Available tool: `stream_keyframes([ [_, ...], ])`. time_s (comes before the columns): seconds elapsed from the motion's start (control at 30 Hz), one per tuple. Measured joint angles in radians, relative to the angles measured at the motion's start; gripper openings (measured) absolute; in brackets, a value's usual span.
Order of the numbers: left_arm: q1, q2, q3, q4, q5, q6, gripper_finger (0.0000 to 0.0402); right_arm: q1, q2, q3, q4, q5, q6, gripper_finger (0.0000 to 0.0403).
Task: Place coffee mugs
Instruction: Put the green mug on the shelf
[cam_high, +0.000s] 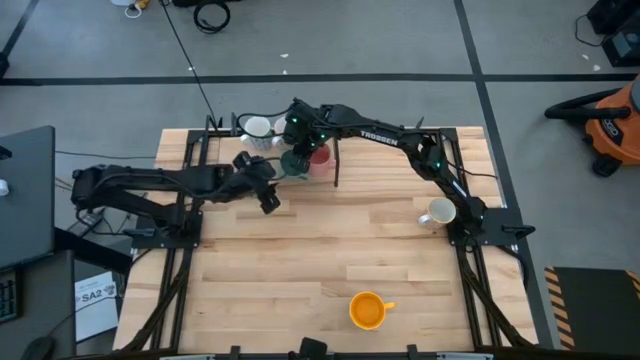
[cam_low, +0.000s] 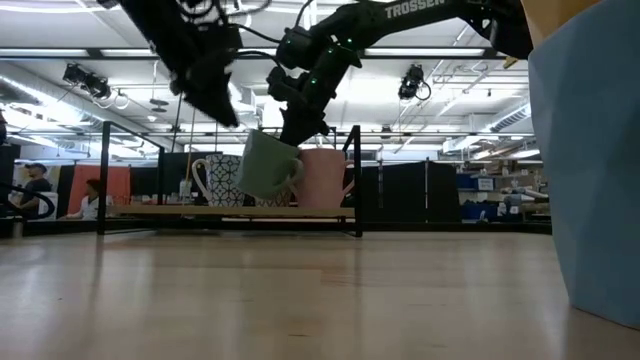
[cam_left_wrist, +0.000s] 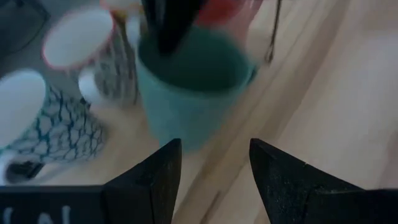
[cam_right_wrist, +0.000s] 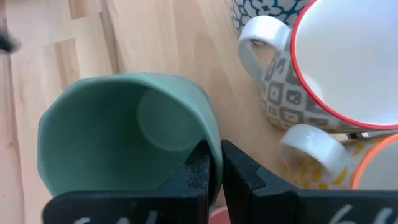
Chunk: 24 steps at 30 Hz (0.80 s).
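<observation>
The right gripper (cam_right_wrist: 214, 171) pinches the green mug (cam_right_wrist: 124, 134) by its rim, 1 finger inside, mug hanging tilted below, just clear of the pink mug (cam_low: 325, 178). The left gripper (cam_left_wrist: 211, 180), fingers spread, faces it empty.

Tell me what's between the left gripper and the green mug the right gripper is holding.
Nothing: in the left wrist view, the open left gripper faces the green mug across bare table. The right gripper pinches its rim.
</observation>
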Motion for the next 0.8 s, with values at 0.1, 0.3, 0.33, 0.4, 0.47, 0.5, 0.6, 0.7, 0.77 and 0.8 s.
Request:
stream_keyframes([
  [0.1,0.018,0.044,0.000,-0.029,0.000,0.034,0.0197,0.000,0.000,0.000,0.002,0.000,0.000,0.0029],
  [0.3,0.033,0.077,0.000,-0.091,-0.001,0.049,0.0197,0.000,0.000,0.000,0.009,0.000,0.000,0.0032],
  [0.33,0.033,0.075,0.000,-0.080,-0.001,0.048,0.0197,0.000,0.000,0.000,0.011,0.000,0.000,0.0033],
  [0.4,0.033,0.074,0.001,-0.080,0.000,0.049,0.0197,0.000,0.000,0.000,0.013,0.000,0.000,0.0033],
  [0.47,0.033,0.068,0.001,-0.080,0.000,0.049,0.0197,0.000,0.000,0.000,0.015,0.020,0.000,0.0034],
  [0.5,0.033,0.067,0.001,-0.078,-0.001,0.049,0.0197,0.000,0.000,0.000,0.015,0.030,0.000,0.0034],
  [0.6,0.033,0.067,0.001,-0.081,0.000,0.049,0.0197,0.000,-0.001,0.000,0.017,0.034,0.000,0.0034],
  [0.7,0.033,0.067,0.001,-0.081,0.000,0.051,0.0197,0.000,-0.001,0.000,0.022,0.034,0.000,0.0034],
  [0.77,0.033,0.067,0.001,-0.081,0.000,0.051,0.0197,0.000,-0.001,0.000,0.025,0.034,0.000,0.0034],
  [0.8,0.033,0.067,0.001,-0.081,0.000,0.051,0.0197,0.000,-0.001,0.000,0.026,0.034,0.000,0.0034],
])
